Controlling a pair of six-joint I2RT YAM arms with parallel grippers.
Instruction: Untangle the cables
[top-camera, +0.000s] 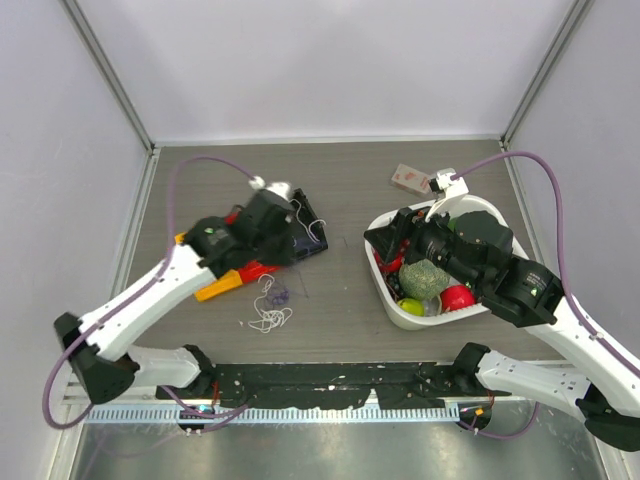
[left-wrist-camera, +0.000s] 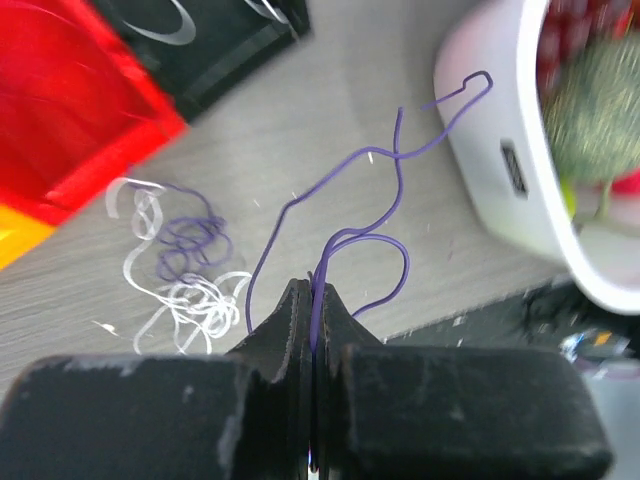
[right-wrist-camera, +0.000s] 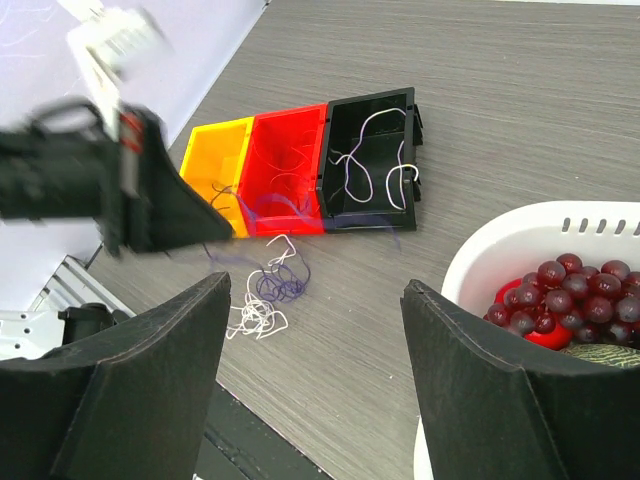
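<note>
**One purple cord pinched, the knot not sorted yet**

Starting at the left: the left gripper (left-wrist-camera: 312, 297) is clamped right down on a purple cord (left-wrist-camera: 340, 185), which snakes off toward the upper right of its wrist view. The tangle (top-camera: 268, 308) of white and purple cords sits on the table (top-camera: 340, 180) left of centre, just below the bins (right-wrist-camera: 288, 118). One white cord (right-wrist-camera: 365, 160) lies in the black bin (right-wrist-camera: 372, 97). Over on the right, the right gripper (right-wrist-camera: 315, 290) is spread wide with nothing in it, hanging over the basket (top-camera: 398, 312).

What worries me: I can't tell if the pinched cord is free of the clump. If it isn't, pulling could cinch the knot or just drag the whole lot along, since nothing pins it down. It's also a very thin strand, so it could slip out of the jaws, and its loose end is close enough to the basket to snag.

Surface is smooth-looking grey woodgrain. Plain pale walls stand on three sides, with metal posts in the corners.
</note>
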